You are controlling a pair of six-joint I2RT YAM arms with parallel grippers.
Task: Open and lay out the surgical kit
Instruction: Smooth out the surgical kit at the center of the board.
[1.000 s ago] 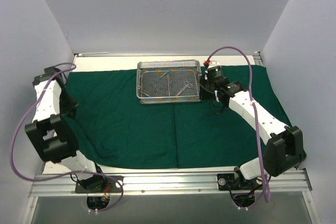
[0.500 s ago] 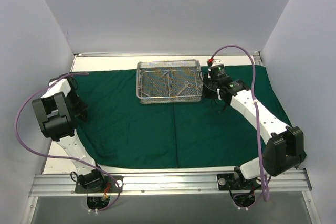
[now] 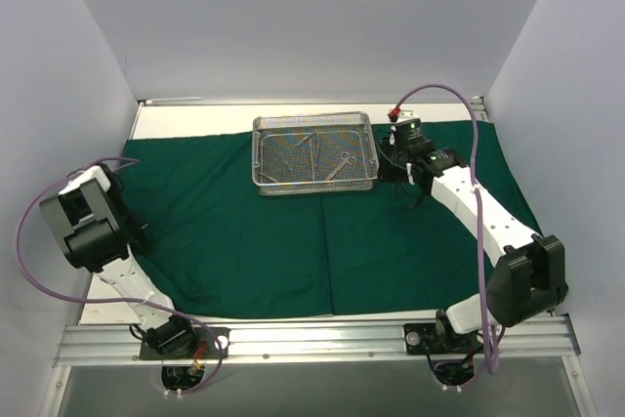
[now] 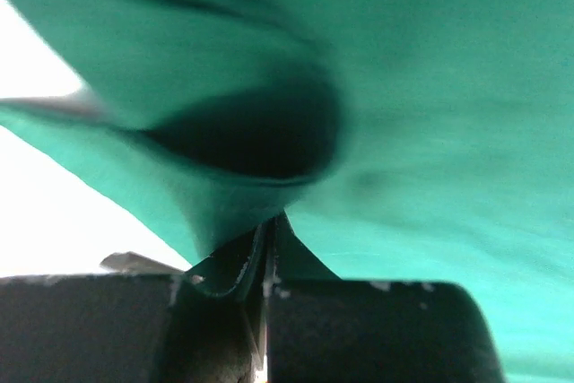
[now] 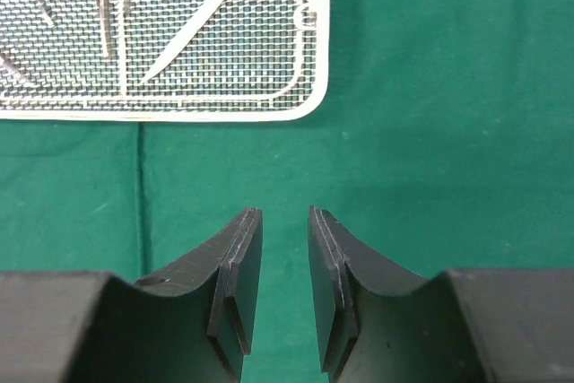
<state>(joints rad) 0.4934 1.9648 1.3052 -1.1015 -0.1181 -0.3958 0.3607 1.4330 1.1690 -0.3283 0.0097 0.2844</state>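
1. Surgical kit drape [image 3: 244,241]: the dark green cloth lies opened out over most of the counter [image 3: 186,120], from its left edge to its right edge. A crease runs from the near edge toward the tray.
2. Wire-mesh tray [image 3: 312,116]: it sits on the drape by the counter's far edge, about midway across. Its long axis runs left to right, parallel to that edge.
3. Right hand [image 5: 285,214]: it hovers over bare cloth just off the tray's right short end. In the wrist view the tray's near right corner lies about straight ahead of the fingers. The jaws stand a narrow gap apart and hold nothing. This arm is much the nearer to the tray, so any move on the tray or its instruments would likely fall to it, reaching leftward along the tray's long axis.
4. Left hand [image 4: 267,239]: it is at the drape's left edge, well apart from the tray, and is pinched shut on a raised fold of the cloth.
5. Scissors [image 5: 211,15]: they lie aslant in the tray's right end, handles toward the far right corner. Other thin steel instruments lie to their left.
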